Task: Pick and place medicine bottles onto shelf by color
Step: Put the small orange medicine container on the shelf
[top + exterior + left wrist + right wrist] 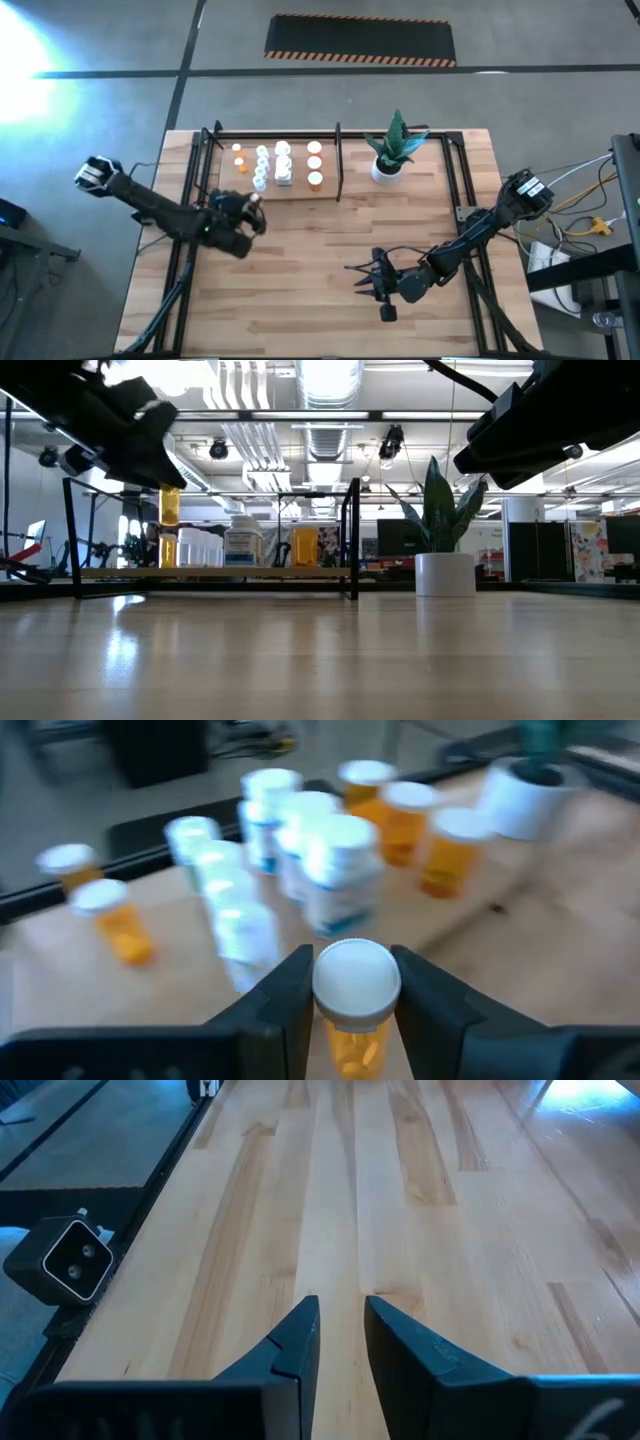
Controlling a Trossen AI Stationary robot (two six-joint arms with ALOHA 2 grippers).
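Note:
The shelf [228,172] lies at the table's far side. Several medicine bottles stand on it, orange ones [314,163] and white ones [283,165], also seen in the left wrist view [330,870]. My left gripper [250,212] hovers just off the shelf's near edge, shut on an orange bottle with a white cap [355,985]. That bottle shows under the gripper in the low view [170,505]. My right gripper [357,280] waits over the table's near right part, its fingers [300,1345] a narrow gap apart with nothing between them. My left gripper pinches the orange bottle between its two fingers at the white cap [355,982], one finger [290,995] on each side. The fingers slant down from the table's left near side toward the shelf. The bottle stands upright, its orange body [170,510] hanging below, clear of shelf and table.
A white pot with a green plant [388,168] stands right of the shelf's black divider bar [338,160]. Black frame tubes [190,170] run along the table's sides. A small black camera [70,1260] sits at the table's edge. Bare wood [300,250] stretches between the two grippers.

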